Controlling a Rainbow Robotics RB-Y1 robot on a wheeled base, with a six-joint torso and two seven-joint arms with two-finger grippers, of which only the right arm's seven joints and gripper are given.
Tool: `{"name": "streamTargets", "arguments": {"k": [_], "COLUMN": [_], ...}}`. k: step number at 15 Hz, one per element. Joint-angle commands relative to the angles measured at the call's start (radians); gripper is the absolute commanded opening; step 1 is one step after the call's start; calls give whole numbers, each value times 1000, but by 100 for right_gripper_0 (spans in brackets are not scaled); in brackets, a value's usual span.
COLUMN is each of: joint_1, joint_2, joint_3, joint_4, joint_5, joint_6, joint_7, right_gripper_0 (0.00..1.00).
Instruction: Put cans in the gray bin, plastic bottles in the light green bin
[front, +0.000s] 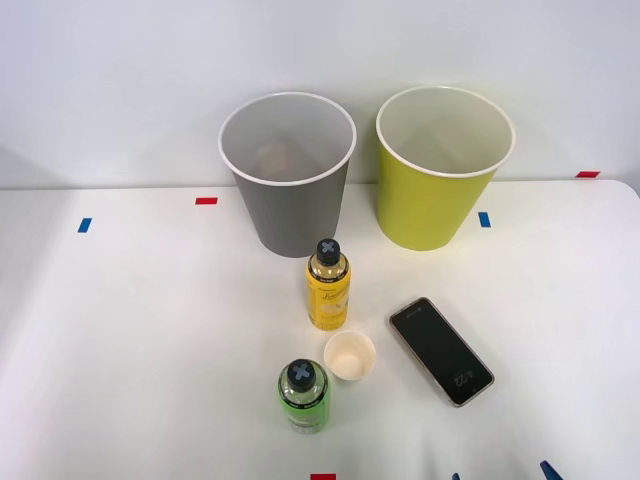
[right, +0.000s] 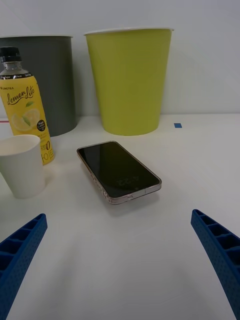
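Observation:
The gray bin (front: 288, 190) (right: 47, 80) and the light green bin (front: 440, 170) (right: 131, 80) stand side by side at the back of the table. In front of the gray bin a yellow-labelled plastic bottle (front: 328, 285) (right: 25, 115) stands upright. A green-labelled plastic bottle (front: 304, 397) stands nearer the front edge. My right gripper (front: 500, 474) (right: 118, 216) is open and holds nothing, low at the front right, well to the right of the green bottle. Cans are out of view; a faint brownish shape inside the gray bin is too dim to name.
A small cream paper cup (front: 350, 355) (right: 21, 165) stands between the two bottles. A dark phone (front: 441, 350) (right: 119, 171) lies flat just ahead of my gripper. Red and blue tape marks (front: 206, 201) dot the white table (front: 130, 330).

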Motion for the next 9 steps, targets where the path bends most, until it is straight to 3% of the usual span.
{"name": "streamTargets", "arguments": {"k": [1,9], "joint_1": [0,0], "joint_2": [0,0], "joint_3": [0,0], "joint_4": [0,0], "joint_5": [0,0], "joint_6": [0,0], "joint_7": [0,0], "right_gripper_0": [100,100]}}
